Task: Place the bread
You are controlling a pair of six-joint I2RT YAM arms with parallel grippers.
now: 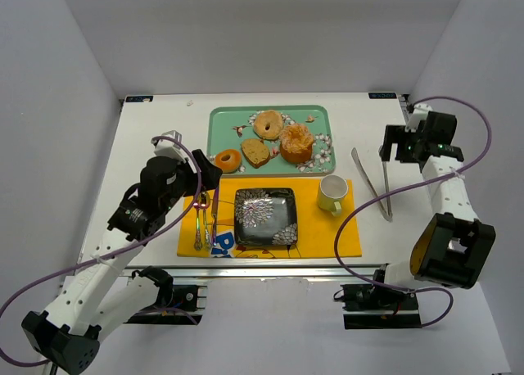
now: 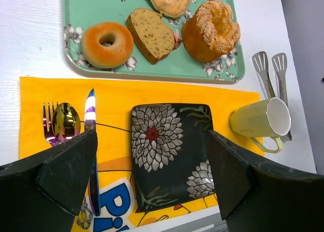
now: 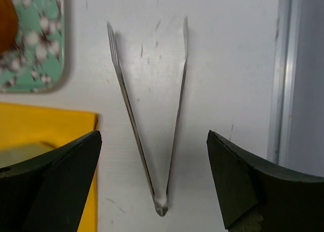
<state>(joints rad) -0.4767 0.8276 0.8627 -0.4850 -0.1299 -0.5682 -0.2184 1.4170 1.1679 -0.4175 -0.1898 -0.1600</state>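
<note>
While I am watching through the left wrist camera, the left gripper [image 2: 152,161] is hanging with its fingers [image 2: 71,174] spread wide, gripping nothing and touching nothing. Between them in that view the dark flowered plate [image 2: 169,156] is sitting on the yellow placemat [image 2: 50,90]. A fork [image 2: 48,124], spoon [image 2: 66,121] and knife [image 2: 90,115] are lying just left of the plate, and a pale yellow mug [image 2: 255,121] is standing to its right.

Just beyond the mat's far edge, the bread [image 2: 91,44] is lying flat in the near-left corner of the teal tray [image 2: 91,4]. It is sitting beside a bread slice [image 2: 152,34], with a pale bagel [image 2: 177,6] and a fluted cake [image 2: 212,32] further right. From overhead, the left gripper is hovering near the tray's near-left corner, close to the bread.

The right gripper [image 3: 154,176] is also gaping wide and carrying nothing. Metal tongs [image 3: 161,205] are lying on the white table [image 3: 228,65] between its fingers, their arms splayed apart toward the far side. The fingers are not touching the table.
</note>
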